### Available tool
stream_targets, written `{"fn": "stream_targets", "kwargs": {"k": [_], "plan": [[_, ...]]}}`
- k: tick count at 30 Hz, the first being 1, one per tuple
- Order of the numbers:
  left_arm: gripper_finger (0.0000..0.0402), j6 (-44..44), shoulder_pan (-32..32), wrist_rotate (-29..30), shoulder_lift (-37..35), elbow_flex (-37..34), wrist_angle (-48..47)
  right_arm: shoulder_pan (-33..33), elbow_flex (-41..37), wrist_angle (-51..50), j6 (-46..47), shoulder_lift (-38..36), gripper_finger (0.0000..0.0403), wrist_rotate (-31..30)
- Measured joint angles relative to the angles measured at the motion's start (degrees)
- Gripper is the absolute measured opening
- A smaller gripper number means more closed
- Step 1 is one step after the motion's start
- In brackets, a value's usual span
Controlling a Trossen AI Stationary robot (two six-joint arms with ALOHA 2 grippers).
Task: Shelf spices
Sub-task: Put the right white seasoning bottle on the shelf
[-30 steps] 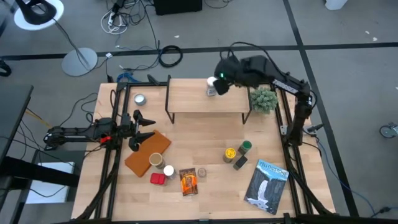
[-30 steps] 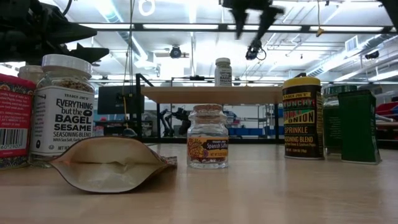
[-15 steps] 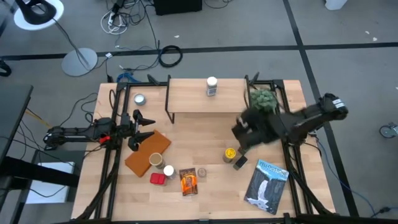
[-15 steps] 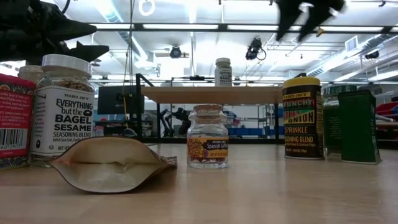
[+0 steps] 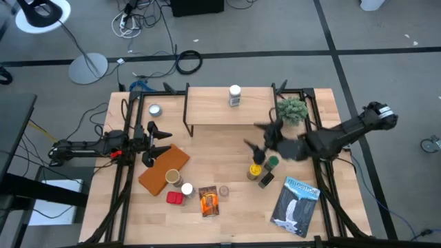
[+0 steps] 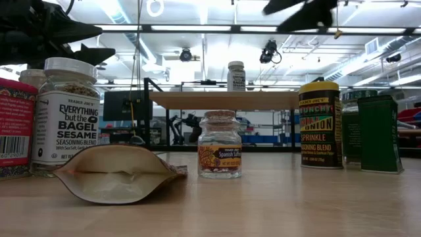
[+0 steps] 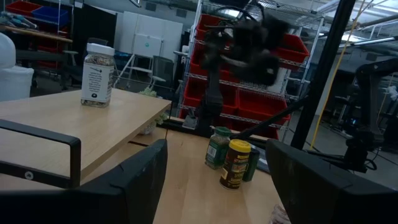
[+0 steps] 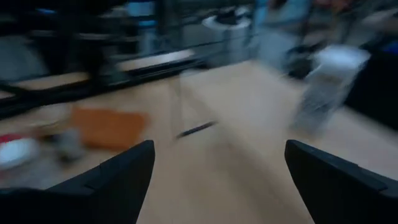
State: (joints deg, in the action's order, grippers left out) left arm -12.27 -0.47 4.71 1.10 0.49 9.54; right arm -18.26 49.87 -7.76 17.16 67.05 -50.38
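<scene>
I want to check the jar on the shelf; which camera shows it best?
The left wrist view: the white-lidded jar stands large and upright on the shelf. The high view shows mostly its lid, the low view shows it small and distant, the right wrist view only blurred.

Two slim dark jointed arms, red detail near the left wrist, black flat-faced fingers.

White-lidded jar (image 5: 235,96) upright atop shelf (image 5: 210,110)

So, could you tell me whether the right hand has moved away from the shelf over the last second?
Yes. In the high view the right hand has swung off the light wooden shelf toward the yellow-lidded jar.
</scene>
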Motion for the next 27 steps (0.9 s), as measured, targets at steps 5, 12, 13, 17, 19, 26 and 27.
{"fn": "stream_targets", "kwargs": {"k": [5,12,13,17,19,26,27], "plan": [[0.0278,0.0,0.0,0.0,0.0,0.0,-0.01,9.86,-0.04,3.45,-4.74,0.36,0.0357,1.14],[0.0278,0.0,0.0,0.0,0.0,0.0,0.0,14.25,-0.04,2.88,1.6,0.41,0.0359,3.66],[0.0278,0.0,0.0,0.0,0.0,0.0,-0.01,15.13,-0.04,2.71,0.84,0.47,0.0359,3.58],[0.0278,0.0,0.0,0.0,0.0,0.0,-0.02,19.12,0.0,3.23,0.69,2.41,0.0357,3.71],[0.0278,0.0,0.0,0.0,0.0,0.0,-0.02,21.29,0.0,3.1,0.69,3.92,0.0357,3.91],[0.0278,0.0,0.0,0.0,-0.02,0.0,0.0,27.57,-0.02,5.3,0.7,8.97,0.0358,4.02],[0.0278,0.0,0.0,0.0,-0.02,0.0,0.06,28.28,0.02,6.61,0.67,9.44,0.0358,4.1]]}}
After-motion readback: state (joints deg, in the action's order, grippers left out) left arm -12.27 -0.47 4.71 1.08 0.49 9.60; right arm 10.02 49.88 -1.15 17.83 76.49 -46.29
